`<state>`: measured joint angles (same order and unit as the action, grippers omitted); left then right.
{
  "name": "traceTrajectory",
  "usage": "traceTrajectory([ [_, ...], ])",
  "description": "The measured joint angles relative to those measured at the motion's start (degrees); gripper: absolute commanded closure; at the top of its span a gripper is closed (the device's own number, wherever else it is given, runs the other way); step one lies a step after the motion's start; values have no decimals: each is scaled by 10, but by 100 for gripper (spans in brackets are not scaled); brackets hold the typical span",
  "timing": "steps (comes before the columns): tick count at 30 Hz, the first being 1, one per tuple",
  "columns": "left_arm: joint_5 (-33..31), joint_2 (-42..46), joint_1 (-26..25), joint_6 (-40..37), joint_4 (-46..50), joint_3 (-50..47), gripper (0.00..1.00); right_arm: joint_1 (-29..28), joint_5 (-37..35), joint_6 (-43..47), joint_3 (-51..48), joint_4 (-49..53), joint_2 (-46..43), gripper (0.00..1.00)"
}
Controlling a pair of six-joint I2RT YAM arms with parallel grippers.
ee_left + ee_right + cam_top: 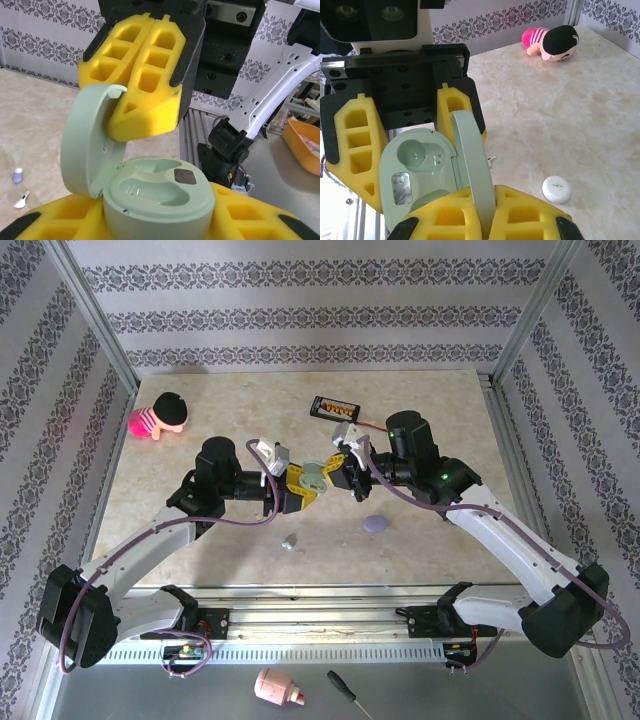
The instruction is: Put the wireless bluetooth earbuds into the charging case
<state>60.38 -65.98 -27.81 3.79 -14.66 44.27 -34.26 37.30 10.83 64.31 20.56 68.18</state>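
I saw the left gripper (pixel 303 488) clamped on the base of the open mint-green case (pixel 150 195) at mid-frame in the top view. The right gripper (pixel 333 466) was pinched shut on its raised lid (pixel 82 145). A lavender bottle (pixel 18 175) and a whitish earbud (pixel 21 200) lay on the table (pixel 30 125), lower left in the left wrist view.

White arms (pixel 140 550) with black joints, purple cables (pixel 245 523), yellow finger pads (pixel 150 107), seemingly foam.

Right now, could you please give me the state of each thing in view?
charging case: lid open, wells empty, held between both grippers
left gripper: shut on the case's base
right gripper: shut on the lid
lavender bottle: loose on the table
white round case: closed, on the table
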Motion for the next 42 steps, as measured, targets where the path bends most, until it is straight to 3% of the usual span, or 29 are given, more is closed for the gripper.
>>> traceTrajectory([
  [5, 0, 0, 0, 1, 0, 0, 71, 0, 0, 0, 0, 0, 0, 100],
  [6, 0, 0, 0, 1, 0, 0, 71, 0, 0, 0, 0, 0, 0, 95],
  [8, 0, 0, 0, 1, 0, 0, 72, 0, 0, -1, 0, 0, 0, 76],
  [12, 0, 0, 0, 1, -5, 0, 73, 0, 0, -3, 0, -5, -1, 52],
  [20, -4, -15, 0, 1, -22, 0, 72, 14, 0, -19, -16, -16, -28, 27],
  [31, -35, -19, 4, -1, -69, -21, 72, 130, -2, -120, -98, -103, -114, 25],
  [37, -44, -26, 16, 0, -95, -29, 72, 203, -27, -249, -145, -145, -95, 26],
  [42, -56, -30, 21, 0, -130, -46, 72, 221, -56, -351, -167, -154, -41, 29],
])
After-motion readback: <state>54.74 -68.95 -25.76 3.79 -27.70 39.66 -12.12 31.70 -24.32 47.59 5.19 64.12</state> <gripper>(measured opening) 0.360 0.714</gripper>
